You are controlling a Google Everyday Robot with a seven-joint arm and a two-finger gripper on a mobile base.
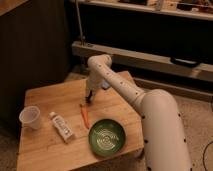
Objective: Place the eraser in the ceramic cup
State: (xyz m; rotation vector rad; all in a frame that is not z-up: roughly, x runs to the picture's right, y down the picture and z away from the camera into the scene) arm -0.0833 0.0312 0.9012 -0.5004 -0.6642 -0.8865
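Wooden table [52, 97], seen from above & at an angle. Far L, near the table's L edge: the ceramic cup [30, 118], whitish, upright, rim wider than base. Can't make out anything inside it.

Just R of the cup, not touching it: a white bottle, lying flat on the wood. It's elongated, set diagonally, upper end twd the cup, lower end twd the front edge. It reads pale w/ darker markings here. So it's on the table, outside the cup.

Next R: an orange stick [85, 116], thin, lying roughly front-to-back, btwn bottle & bowl.

Right above the stick's far end: the gripper [89, 98], dark, pointing down, low over the tabletop. It's well apart from the bottle & cup. Spread or pressed together: can't tell, and can't tell if it touches the wood either.

Front R of the stick: a green bowl [106, 136], round, ringed pattern inside, near the front edge.

R side: the white arm [160, 125] rises from the lower R corner & slopes up-L to a bend above the gripper. Behind, a pale rail [150, 59] runs across the dark background.
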